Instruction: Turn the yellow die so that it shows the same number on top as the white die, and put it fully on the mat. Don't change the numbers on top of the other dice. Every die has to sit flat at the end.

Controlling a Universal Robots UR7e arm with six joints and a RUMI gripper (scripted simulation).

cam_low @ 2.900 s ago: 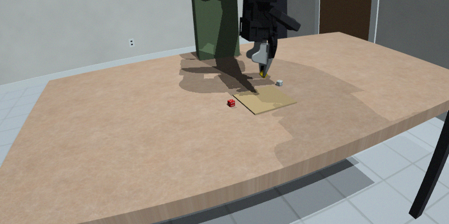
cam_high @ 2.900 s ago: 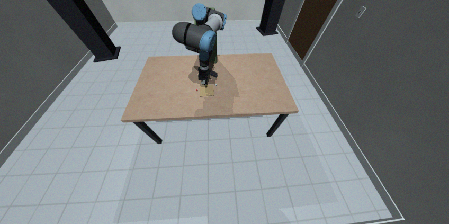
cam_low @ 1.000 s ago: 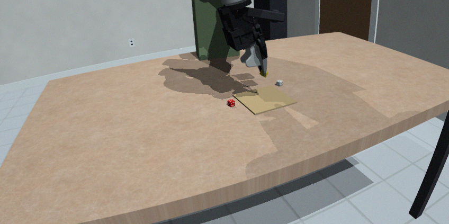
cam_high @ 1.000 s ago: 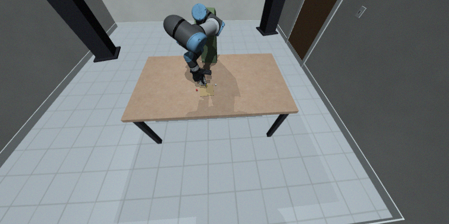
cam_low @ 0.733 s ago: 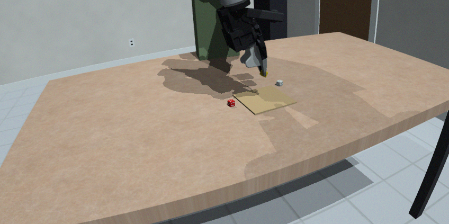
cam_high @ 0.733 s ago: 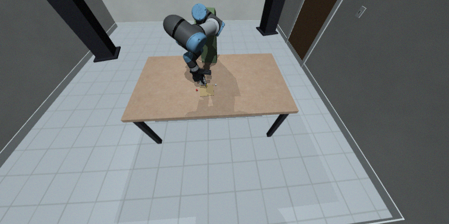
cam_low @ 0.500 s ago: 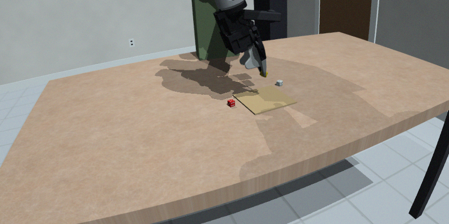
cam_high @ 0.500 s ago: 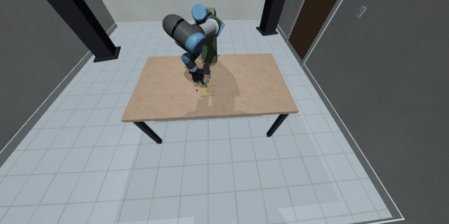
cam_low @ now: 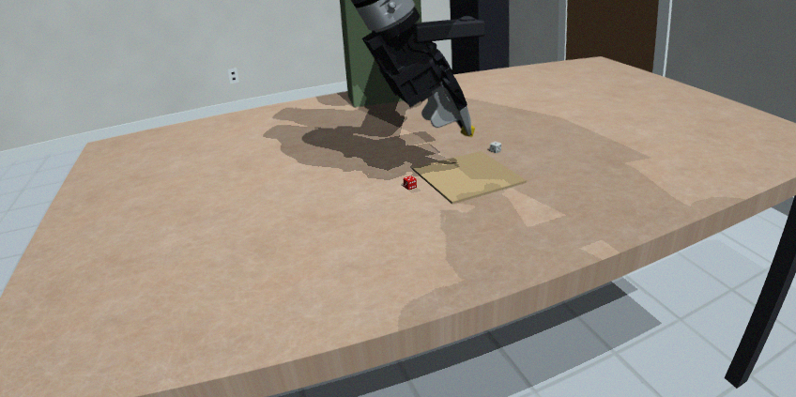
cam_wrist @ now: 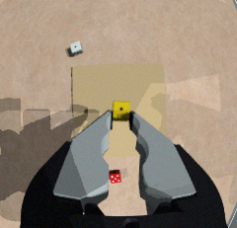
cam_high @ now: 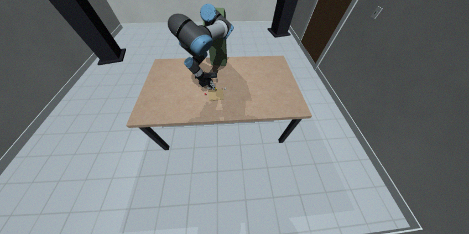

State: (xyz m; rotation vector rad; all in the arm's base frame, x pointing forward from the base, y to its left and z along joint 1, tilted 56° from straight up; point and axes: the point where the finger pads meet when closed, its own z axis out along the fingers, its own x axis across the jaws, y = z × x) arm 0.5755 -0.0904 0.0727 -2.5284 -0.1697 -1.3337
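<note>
My gripper [cam_wrist: 120, 112] is shut on the yellow die [cam_wrist: 120, 110] and holds it in the air above the table, tilted, over the tan mat [cam_wrist: 118, 97]. The face of the yellow die that I see in the wrist view shows one dot. In the exterior view the yellow die [cam_low: 472, 129] sits at the fingertips of the gripper [cam_low: 466, 126], above the far side of the mat [cam_low: 470, 175]. The white die [cam_wrist: 75, 47] lies flat on the table beyond the mat with one dot on top; it also shows in the exterior view [cam_low: 495, 145].
A red die [cam_low: 409, 182] lies on the table just left of the mat; it shows between my fingers in the wrist view [cam_wrist: 116, 177]. The arm's green pedestal [cam_low: 371, 53] stands at the back of the table.
</note>
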